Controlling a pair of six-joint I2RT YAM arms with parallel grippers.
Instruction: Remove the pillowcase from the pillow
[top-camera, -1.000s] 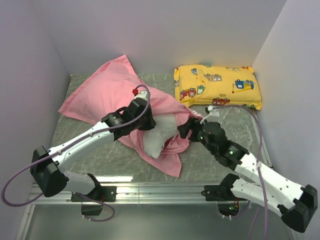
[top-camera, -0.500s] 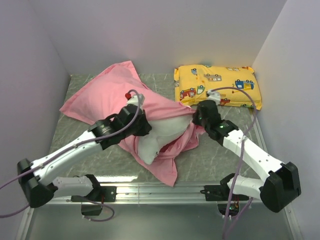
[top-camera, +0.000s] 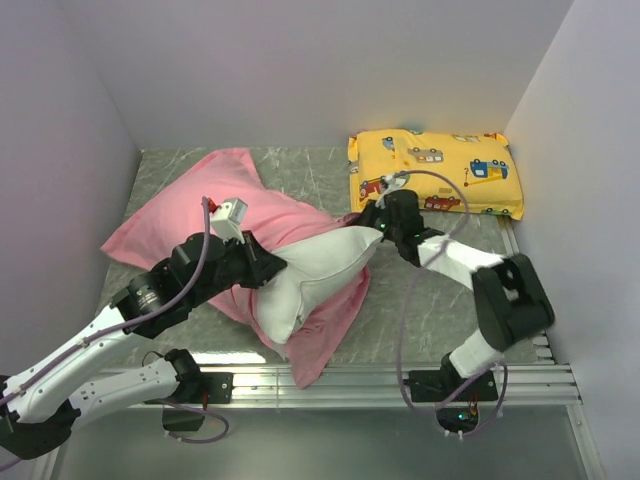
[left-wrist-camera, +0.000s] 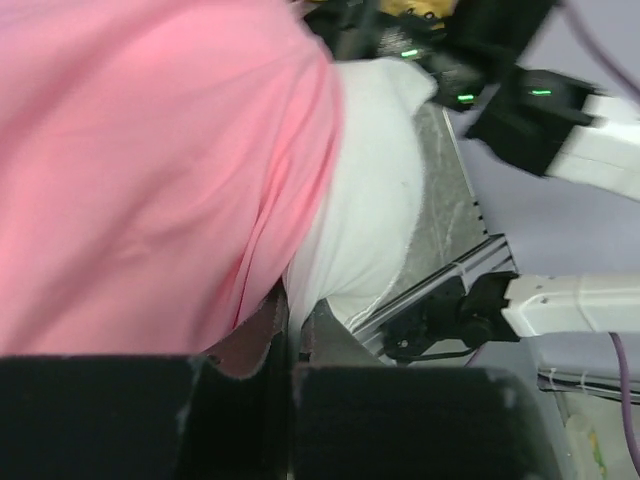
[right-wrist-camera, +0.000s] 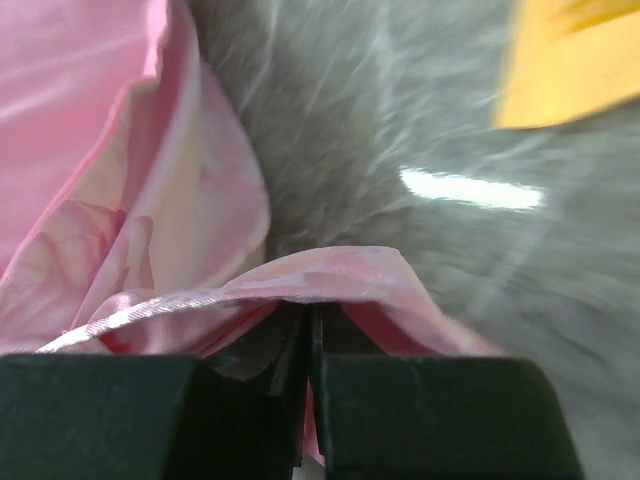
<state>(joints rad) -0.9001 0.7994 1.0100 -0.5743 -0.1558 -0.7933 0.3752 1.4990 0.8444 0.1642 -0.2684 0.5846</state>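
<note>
The pillow (top-camera: 315, 270) is seen partly out of the pillowcase (top-camera: 190, 215), lying mid-table (top-camera: 420, 290). The white pillow is pinched by the left gripper (top-camera: 268, 268), arm stretched forward. A satin fold is clamped by the right gripper (top-camera: 372, 222), elbow sharply bent.

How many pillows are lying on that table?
2. A white pillow lies mid-table, partly out of its pink pillowcase. A yellow vehicle-print pillow sits at the far right. No other shows, though the fabric could hide something.
</note>
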